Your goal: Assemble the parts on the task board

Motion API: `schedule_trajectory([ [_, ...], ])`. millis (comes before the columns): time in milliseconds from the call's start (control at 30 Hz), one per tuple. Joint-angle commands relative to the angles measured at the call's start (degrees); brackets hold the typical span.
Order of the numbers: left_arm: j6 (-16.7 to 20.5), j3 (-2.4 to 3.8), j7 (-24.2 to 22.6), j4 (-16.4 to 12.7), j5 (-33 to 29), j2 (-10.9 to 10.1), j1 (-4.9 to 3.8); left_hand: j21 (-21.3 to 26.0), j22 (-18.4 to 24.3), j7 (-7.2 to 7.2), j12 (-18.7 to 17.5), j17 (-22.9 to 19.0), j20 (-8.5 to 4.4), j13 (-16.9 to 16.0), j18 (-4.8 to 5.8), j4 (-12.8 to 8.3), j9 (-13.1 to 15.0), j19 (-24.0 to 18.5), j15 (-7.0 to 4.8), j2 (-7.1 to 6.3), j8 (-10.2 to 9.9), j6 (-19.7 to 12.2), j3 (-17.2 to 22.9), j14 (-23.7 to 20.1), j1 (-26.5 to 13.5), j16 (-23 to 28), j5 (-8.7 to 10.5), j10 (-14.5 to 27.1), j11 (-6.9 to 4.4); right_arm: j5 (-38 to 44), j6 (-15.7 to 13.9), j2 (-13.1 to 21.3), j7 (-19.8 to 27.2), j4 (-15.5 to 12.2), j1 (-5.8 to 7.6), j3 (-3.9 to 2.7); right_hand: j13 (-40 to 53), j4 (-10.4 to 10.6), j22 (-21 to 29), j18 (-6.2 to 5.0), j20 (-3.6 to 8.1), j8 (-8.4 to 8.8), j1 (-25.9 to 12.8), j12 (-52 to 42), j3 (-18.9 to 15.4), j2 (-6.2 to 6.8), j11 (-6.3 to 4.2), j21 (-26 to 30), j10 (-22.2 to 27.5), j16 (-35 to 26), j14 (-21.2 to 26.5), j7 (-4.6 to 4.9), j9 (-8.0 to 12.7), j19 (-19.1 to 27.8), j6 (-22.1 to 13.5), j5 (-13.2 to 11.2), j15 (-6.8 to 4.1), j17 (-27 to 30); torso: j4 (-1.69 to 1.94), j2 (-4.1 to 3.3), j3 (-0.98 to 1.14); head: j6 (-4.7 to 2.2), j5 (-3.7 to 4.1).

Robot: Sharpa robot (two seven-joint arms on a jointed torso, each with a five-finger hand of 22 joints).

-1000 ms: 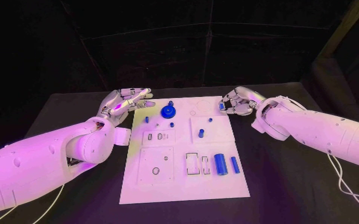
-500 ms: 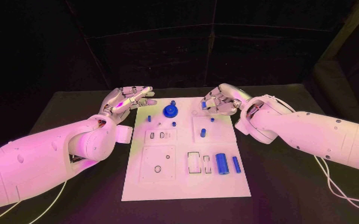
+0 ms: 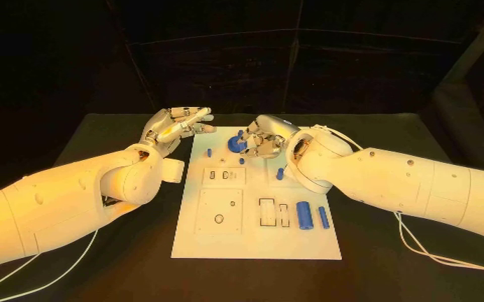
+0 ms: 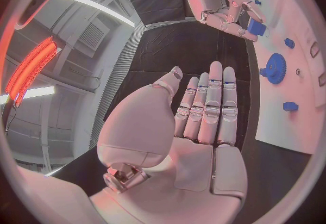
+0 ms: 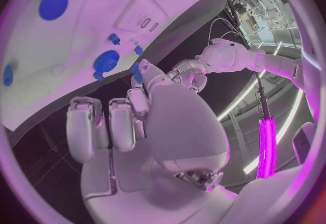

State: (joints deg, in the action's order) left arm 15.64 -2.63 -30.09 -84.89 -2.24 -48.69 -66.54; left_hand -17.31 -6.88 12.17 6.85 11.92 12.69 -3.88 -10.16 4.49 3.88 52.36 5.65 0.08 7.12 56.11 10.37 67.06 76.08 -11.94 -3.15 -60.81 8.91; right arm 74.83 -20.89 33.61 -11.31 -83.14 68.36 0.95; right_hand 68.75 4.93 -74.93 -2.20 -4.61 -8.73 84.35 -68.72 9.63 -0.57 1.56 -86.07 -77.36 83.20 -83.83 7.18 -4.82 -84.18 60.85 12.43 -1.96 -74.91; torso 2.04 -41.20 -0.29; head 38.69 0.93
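Observation:
The white task board (image 3: pixel 257 242) lies in the middle of the black table. A blue gear (image 3: pixel 234 142) stands at its far end, also seen from the left wrist (image 4: pixel 275 67) and the right wrist (image 5: pixel 105 62). My right hand (image 3: pixel 262 136) hovers just right of the gear, fingers curled, pinching a small blue part (image 4: pixel 256 27) at its fingertips (image 5: pixel 138 72). My left hand (image 3: pixel 182 124) hangs over the board's far left corner with its fingers straight and apart (image 4: pixel 207 110), holding nothing.
Small blue pegs (image 3: pixel 209 152) (image 3: pixel 242 161) (image 3: pixel 280 173) stand across the board's middle. Two blue cylinders (image 3: pixel 303 214) (image 3: pixel 324 217) lie at its near right beside rectangular slots (image 3: pixel 266 212). A square plate with an oval hole (image 3: pixel 218 219) is at the near left.
My right hand has swept left along the board's far end to the gear, still carrying the small blue part. The left hand has stayed about where it was.

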Motion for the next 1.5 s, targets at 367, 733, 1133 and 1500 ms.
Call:
schedule_trajectory([
  [367, -0.1, 0.06, -0.7, 0.1, 0.2, 0.1, -0.15, 0.2, 0.1, -0.13, -0.3, 0.1, -0.10, 0.0, -0.41, -0.3, 0.0, 0.3, 0.25, 0.05, -0.4, 0.5, 0.1, 0.0, 0.6, 0.3, -0.19, -0.6, -0.07, 7.3, 5.1, -4.7, -3.8, 2.5, -1.24, 1.39, -0.1, 0.3, -7.4, 0.31, 0.33, -0.21, -0.7, 0.5, 0.6, 0.22, 0.22, -0.2, 0.4, -0.2, -3.6, -0.54, -0.6, -0.1, 0.6, -0.3, -0.23, -2.4, 0.12, -0.04, 0.09, 0.48, -1.60],
  [733, -0.2, 0.07, -0.7, 0.3, 0.2, 0.3, -0.16, 0.2, 0.1, -0.13, -0.3, 0.1, -0.10, 0.0, -0.41, -0.3, 0.0, 0.3, 0.25, 0.05, -0.4, 0.5, 0.1, 0.0, 0.6, 0.3, -0.19, -0.6, -0.07, 8.5, 6.7, -6.3, -3.9, 3.2, -2.23, 1.89, -0.1, 0.3, -7.4, 0.31, 0.31, -0.14, -1.1, 0.5, 0.6, 0.39, 0.25, -0.2, 0.4, -0.2, -3.6, -0.51, -0.6, -0.1, 0.6, -0.3, -0.20, -2.5, 0.04, 0.00, 0.08, 1.03, -1.95],
  [1133, -0.3, 0.07, -0.6, 0.5, 0.2, 0.5, -0.15, 0.2, 0.1, -0.13, -0.3, 0.1, -0.10, 0.0, -0.41, -0.3, 0.0, 0.3, 0.25, 0.05, -0.4, 0.5, 0.1, 0.0, 0.6, 0.3, -0.19, -0.6, -0.07, 9.1, 8.5, -6.6, -4.5, 3.9, -2.63, 1.93, -0.1, 0.4, -7.4, 0.31, 0.27, -0.01, -1.7, 0.6, 0.6, 0.65, 0.29, -0.2, 0.4, -0.2, -3.6, -0.47, -0.6, -0.1, 0.6, -0.6, -0.17, -2.4, -0.02, -0.02, 0.12, 1.45, -2.23],
  [1500, -0.4, 0.06, -0.5, 0.6, 0.2, 0.5, -0.15, 0.2, 0.1, -0.13, -0.3, 0.1, -0.10, 0.0, -0.41, -0.3, 0.0, 0.3, 0.25, 0.05, -0.4, 0.5, 0.1, 0.0, 0.6, 0.3, -0.19, -0.6, -0.07, 9.9, 9.6, -5.8, -5.3, 3.3, -2.74, 1.94, -0.2, 0.4, -7.3, 0.28, 0.24, 0.13, -2.0, 0.7, 0.6, 0.99, 0.32, -0.1, 0.4, -0.3, -3.6, -0.43, -0.6, 0.0, 0.4, -0.7, -0.14, -2.4, -0.01, 0.00, 0.12, 1.67, -2.21],
])
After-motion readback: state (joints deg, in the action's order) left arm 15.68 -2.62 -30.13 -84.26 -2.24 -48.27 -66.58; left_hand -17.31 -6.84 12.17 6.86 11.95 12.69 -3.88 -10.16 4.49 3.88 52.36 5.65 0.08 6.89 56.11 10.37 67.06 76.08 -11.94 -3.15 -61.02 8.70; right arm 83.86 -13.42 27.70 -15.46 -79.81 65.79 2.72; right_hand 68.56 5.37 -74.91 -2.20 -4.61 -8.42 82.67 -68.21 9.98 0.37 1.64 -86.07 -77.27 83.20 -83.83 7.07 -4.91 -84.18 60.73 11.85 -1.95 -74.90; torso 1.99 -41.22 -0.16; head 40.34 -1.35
